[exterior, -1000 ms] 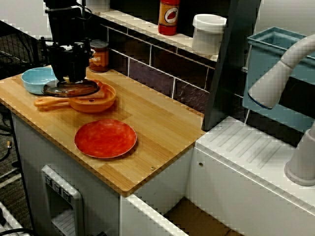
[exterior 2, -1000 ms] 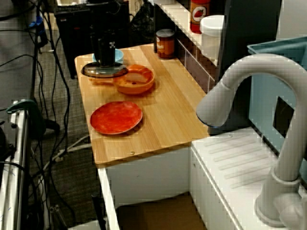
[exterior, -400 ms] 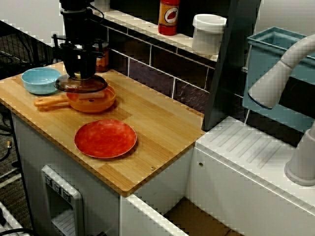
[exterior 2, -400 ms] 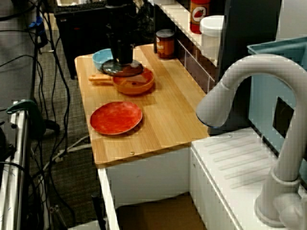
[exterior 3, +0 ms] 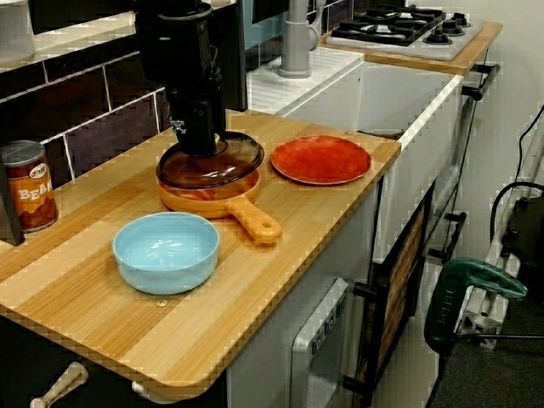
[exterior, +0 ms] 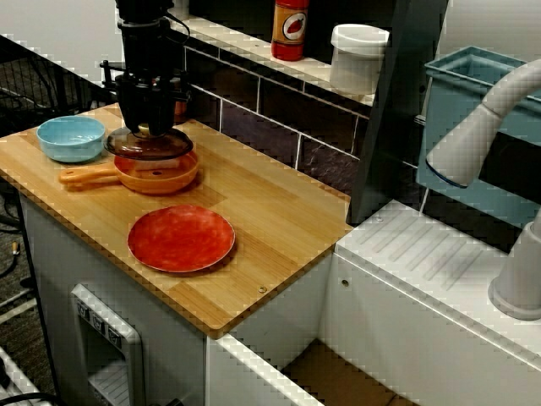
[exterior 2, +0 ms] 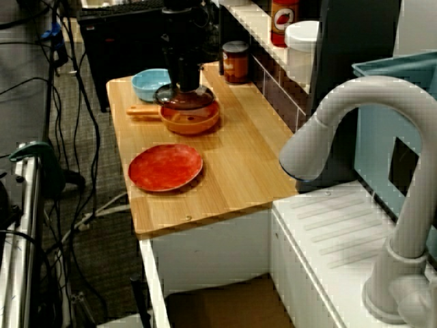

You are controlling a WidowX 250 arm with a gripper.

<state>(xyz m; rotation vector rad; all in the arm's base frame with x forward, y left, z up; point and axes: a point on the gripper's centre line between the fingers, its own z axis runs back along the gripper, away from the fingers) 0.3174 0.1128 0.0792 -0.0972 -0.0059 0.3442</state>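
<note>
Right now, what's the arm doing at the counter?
The arm's gripper grips a glass lid from above at its middle and holds it over the orange pan on the wooden counter. The lid is about level and nearly covers the pan; whether it touches the rim cannot be told. A blue bowl stands near the pan's handle, a red plate lies on the pan's other side, and a bean can stands by the tiled wall.

Arm (exterior: 145, 42) upright, fingers (exterior 3: 198, 136) closed, pointing down
</note>
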